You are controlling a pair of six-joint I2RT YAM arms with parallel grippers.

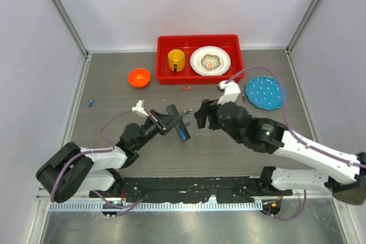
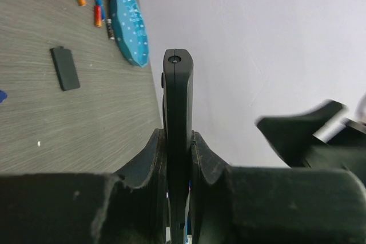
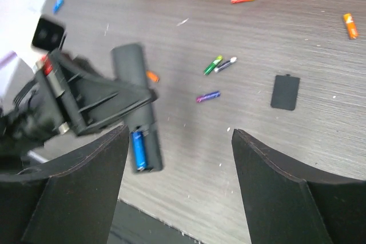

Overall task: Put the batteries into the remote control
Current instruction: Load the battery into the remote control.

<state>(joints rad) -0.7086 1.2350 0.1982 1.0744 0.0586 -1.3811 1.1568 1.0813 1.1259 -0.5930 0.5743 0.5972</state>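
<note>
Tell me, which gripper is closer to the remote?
Left. The left gripper is clamped on the remote; the right gripper hangs open just beside it, not touching.

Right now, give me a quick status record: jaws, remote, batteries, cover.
left jaws: shut on the remote
right jaws: open, empty, beside the remote
remote bay: uncovered, one blue battery in it
cover: flat on the table, apart from the remote
loose batteries: green battery, purple battery and a few more, scattered on the table
</note>
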